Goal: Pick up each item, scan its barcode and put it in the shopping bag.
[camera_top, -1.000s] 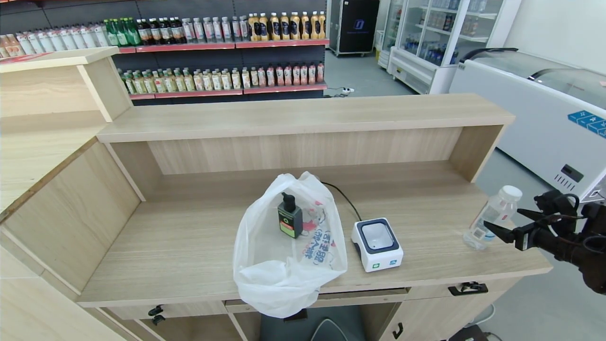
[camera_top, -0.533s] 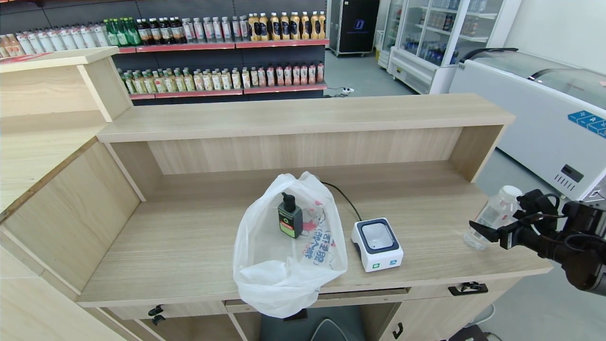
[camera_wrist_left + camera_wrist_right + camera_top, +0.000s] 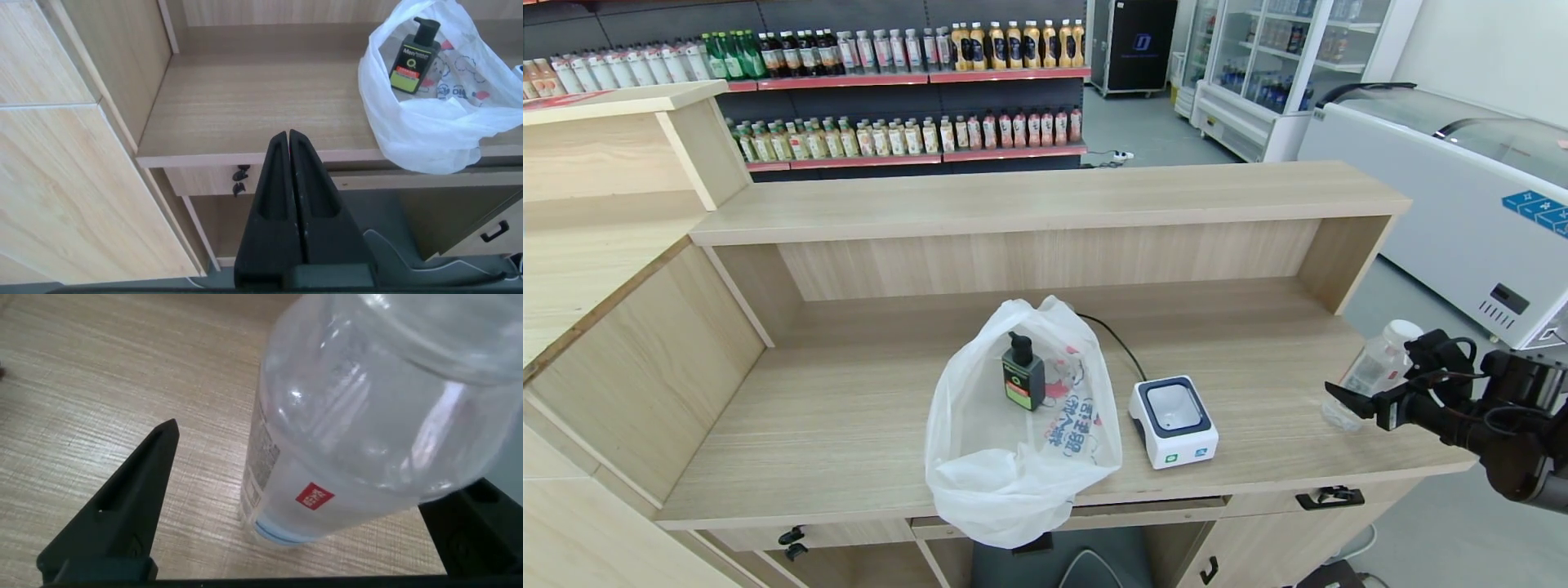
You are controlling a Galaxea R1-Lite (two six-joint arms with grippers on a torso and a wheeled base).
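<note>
A clear plastic bottle with a white cap stands upright at the right end of the wooden counter. My right gripper is open, with one finger on each side of the bottle and neither pressing on it. In the right wrist view the bottle sits close between the black fingers. The white shopping bag lies open mid-counter with a black pump bottle inside. Beside the bag is the white barcode scanner. My left gripper is shut on nothing, held in front of the counter, left of the bag.
A raised shelf runs along the back of the counter, with side walls at both ends. The scanner's black cable trails back behind the bag. The bottle stands near the counter's right edge. Drawers with black handles sit under the front edge.
My right gripper has moved left along the counter, so its open fingers now straddle the clear bottle. The bottle, bag and scanner have stayed put.
</note>
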